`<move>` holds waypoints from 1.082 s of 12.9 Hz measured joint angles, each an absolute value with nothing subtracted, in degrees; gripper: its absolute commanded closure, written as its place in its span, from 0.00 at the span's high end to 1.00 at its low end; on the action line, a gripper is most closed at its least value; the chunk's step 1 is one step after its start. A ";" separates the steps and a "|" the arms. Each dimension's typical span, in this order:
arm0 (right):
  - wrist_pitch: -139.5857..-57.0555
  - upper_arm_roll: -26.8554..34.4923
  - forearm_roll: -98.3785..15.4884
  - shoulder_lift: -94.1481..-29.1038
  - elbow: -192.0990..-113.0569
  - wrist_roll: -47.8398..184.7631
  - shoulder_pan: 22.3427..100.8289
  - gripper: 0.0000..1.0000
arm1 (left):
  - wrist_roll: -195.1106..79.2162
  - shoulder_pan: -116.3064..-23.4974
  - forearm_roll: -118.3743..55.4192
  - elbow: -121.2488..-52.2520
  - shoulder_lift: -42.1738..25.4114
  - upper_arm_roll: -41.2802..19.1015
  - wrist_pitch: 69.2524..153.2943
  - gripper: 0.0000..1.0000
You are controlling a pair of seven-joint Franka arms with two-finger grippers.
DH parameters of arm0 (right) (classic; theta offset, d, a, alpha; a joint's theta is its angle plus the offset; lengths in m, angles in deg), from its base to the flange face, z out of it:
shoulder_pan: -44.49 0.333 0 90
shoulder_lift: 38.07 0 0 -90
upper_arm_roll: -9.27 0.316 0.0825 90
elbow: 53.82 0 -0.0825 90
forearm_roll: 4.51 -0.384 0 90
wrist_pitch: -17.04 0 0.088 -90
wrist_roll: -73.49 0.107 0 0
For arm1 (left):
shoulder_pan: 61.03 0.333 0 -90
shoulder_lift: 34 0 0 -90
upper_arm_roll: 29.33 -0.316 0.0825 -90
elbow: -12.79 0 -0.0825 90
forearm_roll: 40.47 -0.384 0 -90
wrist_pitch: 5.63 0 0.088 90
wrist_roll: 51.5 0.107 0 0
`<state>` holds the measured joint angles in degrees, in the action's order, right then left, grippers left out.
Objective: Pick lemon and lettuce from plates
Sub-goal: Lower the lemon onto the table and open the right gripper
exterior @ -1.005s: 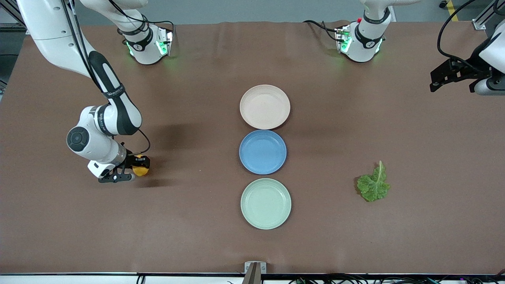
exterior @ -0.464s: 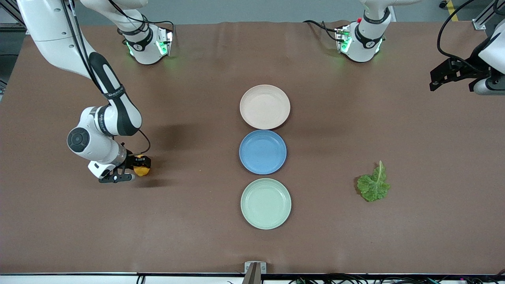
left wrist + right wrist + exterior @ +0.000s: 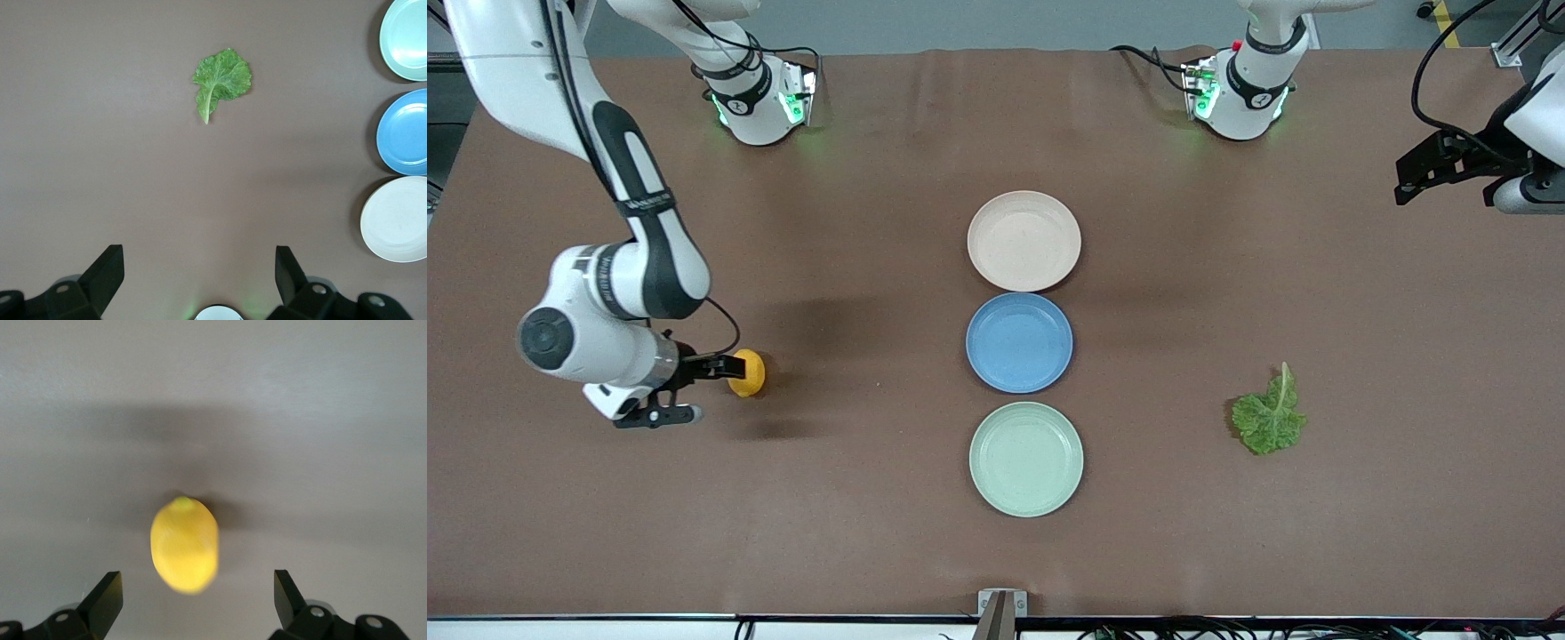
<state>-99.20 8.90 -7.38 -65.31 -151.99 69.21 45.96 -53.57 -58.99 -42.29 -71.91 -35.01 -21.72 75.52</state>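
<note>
matte plates [image 3: 1024, 206], crinkled lettuce [image 3: 1268, 416], smooth lemon [image 3: 747, 373]

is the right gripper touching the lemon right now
Apart. The right wrist view shows the lemon lying on the table between the open fingers, with bare table showing on both sides. The right gripper has let go.

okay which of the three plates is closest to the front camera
The mint green plate: it lies lowest in the front view, below the blue plate and the beige-pink plate.
</note>
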 measured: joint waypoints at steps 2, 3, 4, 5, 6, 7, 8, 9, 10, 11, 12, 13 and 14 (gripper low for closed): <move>-87.93 7.17 -5.74 -64.32 -143.92 69.01 45.78 1.00 | -53.58 -58.99 -42.29 -71.89 -35.03 -21.72 75.52 1.00; -83.55 6.54 -5.44 -63.96 -140.49 68.90 45.59 1.00 | -53.57 -58.99 -42.29 -71.88 -35.04 -21.72 75.52 1.00; -80.36 5.98 -5.40 -63.82 -137.70 68.84 45.38 1.00 | -53.58 -58.99 -42.29 -71.87 -35.06 -21.72 75.53 1.00; -78.17 5.56 -5.39 -63.81 -135.52 68.84 45.09 1.00 | -53.57 -58.99 -42.29 -71.87 -35.08 -21.72 75.53 1.00; -76.84 5.28 -5.38 -63.84 -133.86 68.84 44.69 1.00 | -53.57 -59.00 -42.29 -71.85 -35.08 -21.71 75.53 1.00; -76.27 5.09 -5.36 -63.90 -132.22 68.84 44.25 1.00 | -53.57 -59.01 -42.29 -71.84 -35.09 -21.68 75.53 1.00; -75.67 4.97 -5.36 -63.92 -130.47 68.84 43.68 1.00 | -53.58 -59.01 -42.29 -71.83 -35.11 -21.65 75.53 1.00; -74.71 4.89 -5.36 -63.92 -128.94 68.84 42.93 1.00 | -53.57 -59.01 -42.29 -71.81 -35.12 -21.53 75.53 1.00; -74.06 4.88 -5.37 -63.92 -127.77 68.84 42.09 1.00 | -53.58 -59.02 -42.30 -71.79 -35.13 -21.27 75.54 1.00; -73.80 4.88 -5.39 -63.93 -127.02 68.77 41.32 1.00 | -53.58 -59.02 -42.29 -71.78 -35.14 -20.96 75.54 1.00; -73.74 4.88 -5.39 -63.90 -126.56 68.73 40.87 1.00 | -53.60 -59.02 -42.29 -71.78 -35.14 -20.73 75.54 1.00; -73.65 4.89 -5.44 -63.85 -126.08 68.73 40.74 1.00 | -53.62 -59.02 -42.29 -71.77 -35.15 -20.63 75.54 1.00; -72.99 5.01 -5.61 -63.78 -125.66 68.73 40.74 1.00 | -53.62 -59.02 -42.29 -71.77 -35.15 -20.62 75.53 1.00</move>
